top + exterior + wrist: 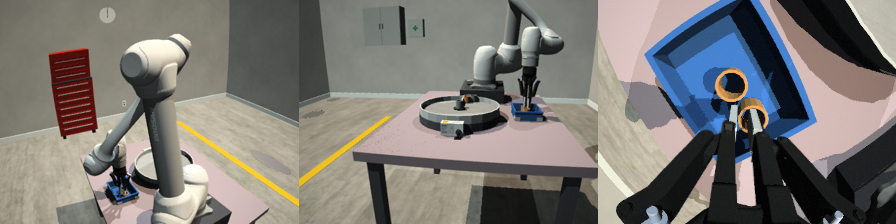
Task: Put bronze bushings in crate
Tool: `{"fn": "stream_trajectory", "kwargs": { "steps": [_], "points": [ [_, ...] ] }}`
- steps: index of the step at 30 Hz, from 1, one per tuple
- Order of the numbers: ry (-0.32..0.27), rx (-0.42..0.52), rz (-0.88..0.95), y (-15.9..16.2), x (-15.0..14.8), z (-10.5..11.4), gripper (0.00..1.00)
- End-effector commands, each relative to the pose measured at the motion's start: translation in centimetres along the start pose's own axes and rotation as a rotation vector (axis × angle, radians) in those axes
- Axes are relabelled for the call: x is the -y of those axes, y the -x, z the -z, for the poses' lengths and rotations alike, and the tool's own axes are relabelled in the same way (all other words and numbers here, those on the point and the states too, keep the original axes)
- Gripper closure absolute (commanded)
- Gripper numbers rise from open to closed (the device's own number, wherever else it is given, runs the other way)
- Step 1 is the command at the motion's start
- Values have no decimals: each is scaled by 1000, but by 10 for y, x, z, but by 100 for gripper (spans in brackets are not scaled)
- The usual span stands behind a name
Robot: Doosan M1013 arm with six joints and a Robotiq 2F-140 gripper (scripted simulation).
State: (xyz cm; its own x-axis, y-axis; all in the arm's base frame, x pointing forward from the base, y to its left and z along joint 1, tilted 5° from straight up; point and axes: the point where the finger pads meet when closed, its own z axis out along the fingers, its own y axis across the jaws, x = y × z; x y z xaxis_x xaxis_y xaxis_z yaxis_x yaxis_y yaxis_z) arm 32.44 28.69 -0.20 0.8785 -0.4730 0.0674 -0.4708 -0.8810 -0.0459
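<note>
The blue crate (731, 76) sits on the pink table beside the turning table (459, 111). Two bronze bushings are in it: one (731, 86) stands free near the middle, the other (752, 115) is at my fingertips. My gripper (742, 115) reaches down into the crate; its fingers are slightly parted, loosely astride that bushing's rim, and the bushing rests on the crate floor. The gripper also shows in the crate in the exterior view (526, 102). On the turning table a bronze bushing (466, 99) lies at the far rim, and a grey bushing (458, 104) stands near the centre.
The arm's base (483, 90) stands on a black block behind the turning table. A dark bushing (474, 98) lies beside the bronze one on the turning table. The turning table's raised rim is close to the crate's left side. The table edge lies right of the crate.
</note>
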Motion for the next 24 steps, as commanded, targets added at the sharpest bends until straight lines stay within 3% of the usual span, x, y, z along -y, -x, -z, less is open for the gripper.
{"fn": "stream_trajectory", "kwargs": {
  "steps": [1, 24],
  "points": [
    [0, 0, 0, 0, 0, 0, 90],
    [0, 0, 0, 0, 0, 6, 90]
  ]
}}
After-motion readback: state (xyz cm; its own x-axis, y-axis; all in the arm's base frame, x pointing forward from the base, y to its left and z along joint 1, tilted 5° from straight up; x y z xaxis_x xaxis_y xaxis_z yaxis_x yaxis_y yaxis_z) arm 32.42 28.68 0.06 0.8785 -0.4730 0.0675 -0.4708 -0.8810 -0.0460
